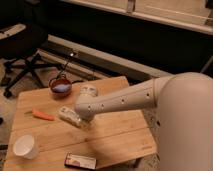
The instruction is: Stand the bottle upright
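The bottle (pixel 68 115), small and clear with a pale label band, lies on its side on the wooden table (pixel 115 135), left of the middle. My gripper (pixel 79 120) is at the end of the white arm that reaches in from the right. It is low over the table, right at the bottle's right end, and the wrist hides where they meet.
An orange carrot (pixel 43 115) lies left of the bottle. A red bowl (pixel 61 88) with something blue in it stands at the back. A white paper cup (pixel 25 146) and a flat dark packet (pixel 80 161) are near the front edge. An office chair (pixel 22 45) stands at the back left.
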`<state>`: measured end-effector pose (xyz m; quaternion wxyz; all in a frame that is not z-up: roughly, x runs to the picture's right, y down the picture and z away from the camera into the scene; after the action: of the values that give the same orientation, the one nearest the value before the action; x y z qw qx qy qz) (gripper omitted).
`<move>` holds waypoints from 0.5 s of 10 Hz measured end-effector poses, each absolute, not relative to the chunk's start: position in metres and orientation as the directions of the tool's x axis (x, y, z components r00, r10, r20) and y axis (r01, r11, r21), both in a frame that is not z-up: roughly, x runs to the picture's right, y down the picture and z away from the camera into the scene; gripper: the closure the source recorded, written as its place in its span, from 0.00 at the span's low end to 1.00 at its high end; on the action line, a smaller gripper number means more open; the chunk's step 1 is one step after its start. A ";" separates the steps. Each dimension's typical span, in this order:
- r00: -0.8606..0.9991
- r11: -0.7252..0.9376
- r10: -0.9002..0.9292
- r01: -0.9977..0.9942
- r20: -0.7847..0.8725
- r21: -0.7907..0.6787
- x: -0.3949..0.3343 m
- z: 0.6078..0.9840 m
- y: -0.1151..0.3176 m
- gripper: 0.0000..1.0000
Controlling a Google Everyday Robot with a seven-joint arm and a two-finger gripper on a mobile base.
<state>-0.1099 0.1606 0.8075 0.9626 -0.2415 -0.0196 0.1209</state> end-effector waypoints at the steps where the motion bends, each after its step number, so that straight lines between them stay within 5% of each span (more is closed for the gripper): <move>1: 0.972 0.854 0.232 -0.216 -0.025 -0.474 -0.114 0.809 0.163 0.20; 5: 0.980 0.838 0.183 -0.199 -0.082 -0.509 -0.118 0.817 0.181 0.20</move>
<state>-0.1176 0.1808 0.8173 0.9585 -0.2668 0.0150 0.0997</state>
